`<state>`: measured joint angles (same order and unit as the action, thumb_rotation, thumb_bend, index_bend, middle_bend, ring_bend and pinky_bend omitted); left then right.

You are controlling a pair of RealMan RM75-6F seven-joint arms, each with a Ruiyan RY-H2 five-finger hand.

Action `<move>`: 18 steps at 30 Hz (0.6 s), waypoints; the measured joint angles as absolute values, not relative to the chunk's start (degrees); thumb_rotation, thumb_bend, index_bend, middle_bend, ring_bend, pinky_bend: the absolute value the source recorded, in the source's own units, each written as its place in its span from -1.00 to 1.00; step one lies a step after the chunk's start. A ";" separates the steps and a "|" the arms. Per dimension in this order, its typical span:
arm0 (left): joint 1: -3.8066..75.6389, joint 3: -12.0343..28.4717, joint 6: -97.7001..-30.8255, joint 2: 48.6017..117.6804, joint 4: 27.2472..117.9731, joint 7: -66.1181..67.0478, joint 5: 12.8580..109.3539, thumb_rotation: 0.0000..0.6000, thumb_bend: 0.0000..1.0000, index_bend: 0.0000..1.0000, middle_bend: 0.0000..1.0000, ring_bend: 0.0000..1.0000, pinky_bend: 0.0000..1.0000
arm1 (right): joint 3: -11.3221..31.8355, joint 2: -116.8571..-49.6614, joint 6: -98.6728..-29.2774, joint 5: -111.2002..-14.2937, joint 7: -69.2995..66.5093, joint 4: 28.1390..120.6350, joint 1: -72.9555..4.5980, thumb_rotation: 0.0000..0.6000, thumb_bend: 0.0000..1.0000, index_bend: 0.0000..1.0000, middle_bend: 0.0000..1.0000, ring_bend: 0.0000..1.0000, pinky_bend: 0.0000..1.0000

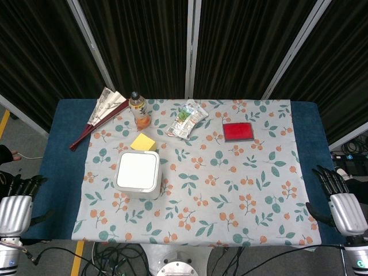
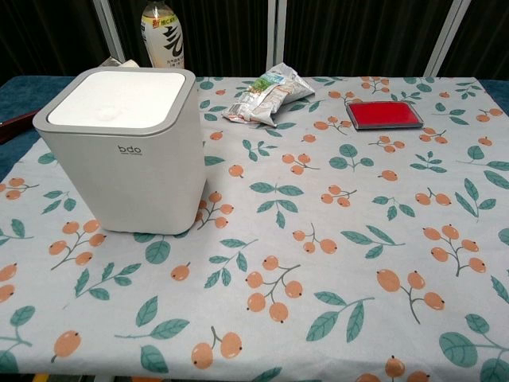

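The left hand (image 1: 17,210) and right hand (image 1: 339,204) hung off the table's (image 1: 310,123) near corners, fingers extended and slightly apart, holding nothing. Nearest the left hand stood the white bin (image 1: 137,173). Behind the bin lay a yellow block (image 1: 143,142), a bottle (image 1: 138,109) and a folded fan (image 1: 100,112); a snack bag (image 1: 186,121) and red pad (image 1: 238,131) lay to its far right.

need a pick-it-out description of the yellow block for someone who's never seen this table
On the floral tablecloth, find the white lidded bin in the left half. The yellow block lies just behind it, in front of the bottle. It is the only plain yellow thing there, small, flat and square.
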<state>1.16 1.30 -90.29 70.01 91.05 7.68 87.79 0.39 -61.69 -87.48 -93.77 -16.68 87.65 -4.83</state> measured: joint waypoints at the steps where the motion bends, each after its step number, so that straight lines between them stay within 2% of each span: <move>1: 1.20 1.33 -90.21 69.98 91.13 7.70 87.76 1.00 -0.94 -0.58 -0.65 -0.62 -0.85 | 0.44 -61.76 -87.43 -93.68 -16.79 87.58 -4.87 1.00 -0.49 -1.00 -1.00 -1.00 -1.00; 10: 1.88 1.48 -89.91 69.38 91.44 6.48 88.98 1.00 -0.94 -0.58 -0.65 -0.62 -0.85 | 0.13 -61.81 -86.06 -93.31 -16.92 87.58 -5.19 1.00 -0.49 -1.00 -1.00 -1.00 -1.00; 18: 6.41 1.57 -90.02 69.29 89.53 0.08 98.60 1.00 -0.94 -0.58 -0.65 -0.62 -0.85 | -0.03 -61.27 -81.93 -91.49 -15.25 88.79 -6.38 1.00 -0.49 -1.00 -1.00 -1.00 -1.00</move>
